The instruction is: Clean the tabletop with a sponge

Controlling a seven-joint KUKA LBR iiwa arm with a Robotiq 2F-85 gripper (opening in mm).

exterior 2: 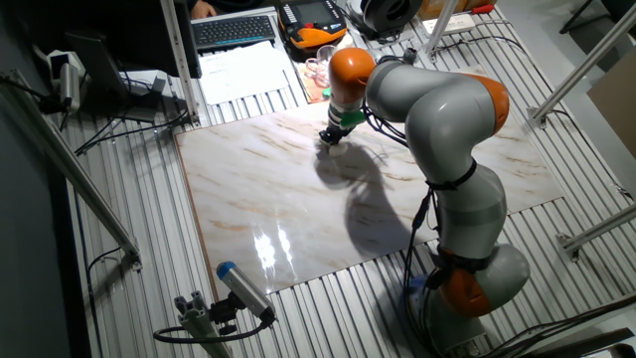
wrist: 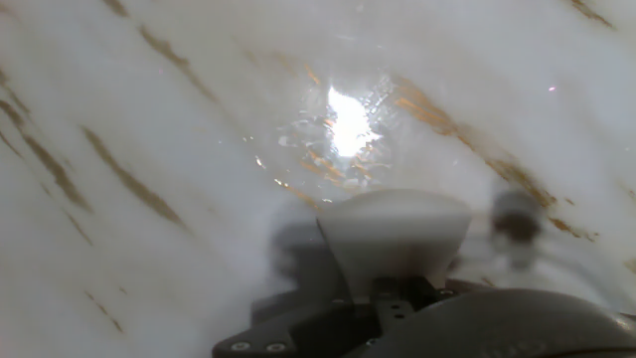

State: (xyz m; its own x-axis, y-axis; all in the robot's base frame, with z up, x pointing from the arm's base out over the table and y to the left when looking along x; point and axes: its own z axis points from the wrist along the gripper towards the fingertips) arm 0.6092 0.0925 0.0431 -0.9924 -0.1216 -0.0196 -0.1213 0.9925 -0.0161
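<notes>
The tabletop (exterior 2: 298, 209) is a glossy white-beige marble slab with brown veins; it fills the hand view (wrist: 149, 149). My gripper (exterior 2: 331, 136) reaches down to the slab's far middle part. In the hand view a cream-white sponge (wrist: 396, 234) sits at the gripper's tip, pressed on or just above the marble. The gripper (wrist: 396, 283) looks shut on the sponge, though the fingers themselves are mostly hidden behind it. A bright wet-looking glare (wrist: 343, 124) lies on the slab just ahead of the sponge.
Ribbed grey metal surface (exterior 2: 139, 259) surrounds the slab. A keyboard (exterior 2: 234, 30), papers (exterior 2: 243, 70) and an orange device (exterior 2: 313, 35) lie beyond the far edge. A grey cylinder tool (exterior 2: 243, 293) rests off the slab's near-left corner. Metal frame bars (exterior 2: 70, 169) stand at the left.
</notes>
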